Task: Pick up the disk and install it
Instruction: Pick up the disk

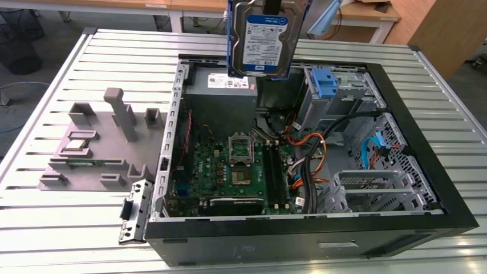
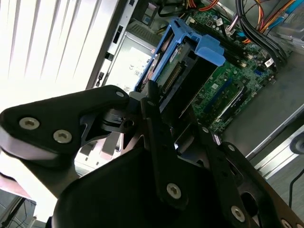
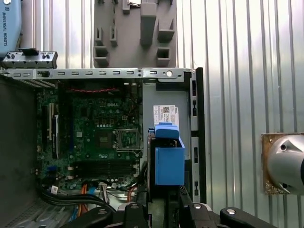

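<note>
Gripper point(image 2: 173, 111) clamped on disk point(image 1: 266, 40); disk hangs straight below it, long axis vert., PSU point(image 1: 220, 85) just beneath.

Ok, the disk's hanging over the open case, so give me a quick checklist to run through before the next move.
1. Grip: the tool is shut on the disk, on its flat faces: ok.
2. Disk lifted: it hangs upright above the far end of the computer case: ok.
3. Case open: the motherboard is exposed: ok.
4. Cables out of the way: loose bundles lie beside the drive cage: cannot tell.
5. Free slot: a blue bracket sits at the cage, and the space behind it is hidden: cannot tell.
</note>
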Robot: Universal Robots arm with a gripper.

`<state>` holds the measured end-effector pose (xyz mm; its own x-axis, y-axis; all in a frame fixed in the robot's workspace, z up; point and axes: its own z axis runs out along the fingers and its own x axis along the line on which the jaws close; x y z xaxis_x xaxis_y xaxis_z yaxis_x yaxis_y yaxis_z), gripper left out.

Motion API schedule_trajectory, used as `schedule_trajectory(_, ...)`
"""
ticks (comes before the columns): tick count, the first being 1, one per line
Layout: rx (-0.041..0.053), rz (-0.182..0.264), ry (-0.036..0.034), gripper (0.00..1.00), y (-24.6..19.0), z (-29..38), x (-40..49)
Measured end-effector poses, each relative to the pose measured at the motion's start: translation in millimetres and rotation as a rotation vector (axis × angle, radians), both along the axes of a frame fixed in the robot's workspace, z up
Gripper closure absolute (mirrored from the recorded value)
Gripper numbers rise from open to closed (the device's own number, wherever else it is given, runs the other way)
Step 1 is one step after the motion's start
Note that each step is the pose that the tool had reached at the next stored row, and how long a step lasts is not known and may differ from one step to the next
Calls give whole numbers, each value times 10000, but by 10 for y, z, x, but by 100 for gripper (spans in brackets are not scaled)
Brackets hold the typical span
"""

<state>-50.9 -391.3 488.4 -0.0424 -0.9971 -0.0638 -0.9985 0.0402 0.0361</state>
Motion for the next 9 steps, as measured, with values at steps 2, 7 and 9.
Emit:
schedule_trajectory(2, -1, 0, 0, 65, -6, 0, 1)
schedule_trajectory(7, -2, 1, 1, 65, -22, 0, 3)
schedule_trajectory(9, 0, 1, 0, 65, -31, -1, 3)
